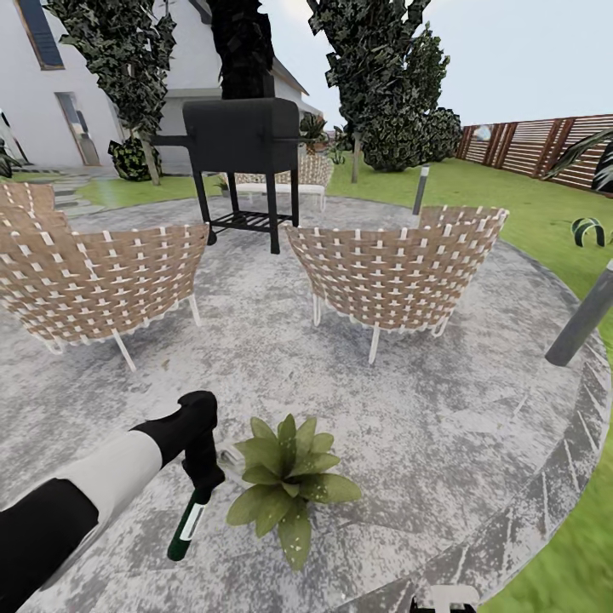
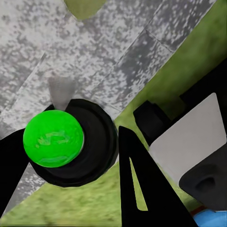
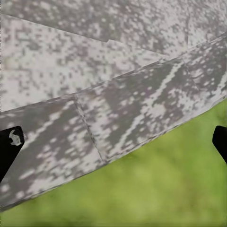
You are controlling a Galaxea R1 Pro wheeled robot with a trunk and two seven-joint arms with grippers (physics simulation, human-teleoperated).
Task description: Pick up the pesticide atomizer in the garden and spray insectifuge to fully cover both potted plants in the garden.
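Gripping the pesticide atomizer (image 1: 189,518), the left end effector (image 1: 204,478) hangs over the patio (image 1: 426,409) at the lower left of the head view. The bottle is dark green with a white label and tilts down and away from the fingers clamped on its upper part. In the left wrist view, the atomizer (image 2: 54,138) shows a bright green round end inside a black ring, with a black finger (image 2: 142,189) on either side and touching it.

One potted plant (image 1: 289,477), a low rosette of pointed green leaves, stands on the paving just beside the atomizer, on its right. Its pot is hidden under the leaves.

In the right wrist view, the right end effector (image 3: 113,142) is spread wide, with one fingertip at each picture edge and nothing between them; below it lie the patio edge stones (image 3: 118,113) and grass (image 3: 156,189).

Two wicker chairs (image 1: 94,281) (image 1: 396,272) stand further out on the round mottled grey patio, with a black grill (image 1: 243,136) behind them. Lawn (image 1: 545,213), a brown slat fence (image 1: 536,145), trees (image 1: 383,77) and a white house (image 1: 51,85) surround the paving.
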